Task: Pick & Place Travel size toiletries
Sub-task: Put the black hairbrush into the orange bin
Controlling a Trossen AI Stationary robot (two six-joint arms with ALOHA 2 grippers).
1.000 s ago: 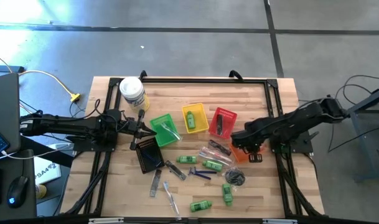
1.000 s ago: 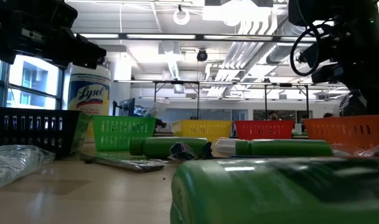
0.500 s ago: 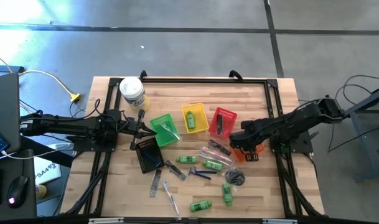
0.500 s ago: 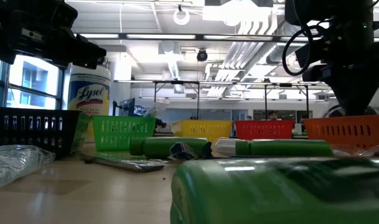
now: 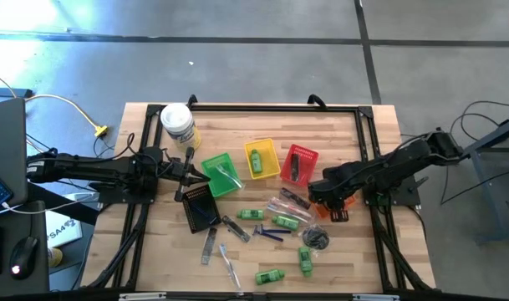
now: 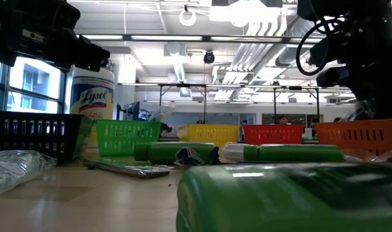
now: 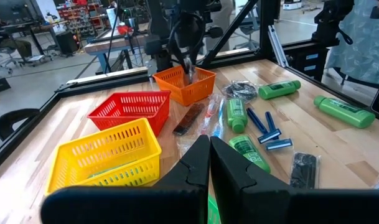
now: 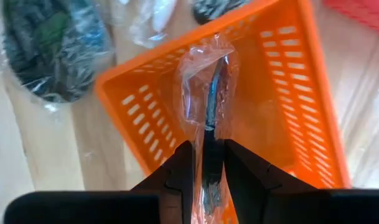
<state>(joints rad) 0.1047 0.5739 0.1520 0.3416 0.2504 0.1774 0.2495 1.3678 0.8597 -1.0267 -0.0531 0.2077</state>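
At the far left our left gripper [image 5: 190,173] waits between the white canister [image 5: 178,125] and the black basket [image 5: 201,207], beside the green basket [image 5: 220,174]; its fingers [image 7: 190,167] are pressed together with nothing between them. The yellow basket [image 5: 261,158] has a green bottle [image 5: 257,160] in it, and the red basket [image 5: 298,163] next to it has a dark item inside that we cannot make out. In front of these baskets the loose toiletries lie on the table [image 5: 363,267]: more green bottles [image 5: 270,275], blue razors [image 5: 269,233], clear wrapped sticks [image 5: 230,265] and a dark bundle in plastic wrap [image 5: 316,238]. To the right, our right gripper [image 5: 328,197] is above the orange basket [image 8: 264,118], which stands just beside the red one. Its fingers [image 8: 180,168] are partly open over a clear plastic packet [image 8: 206,93] with a dark slim item inside; the packet lies in the basket.
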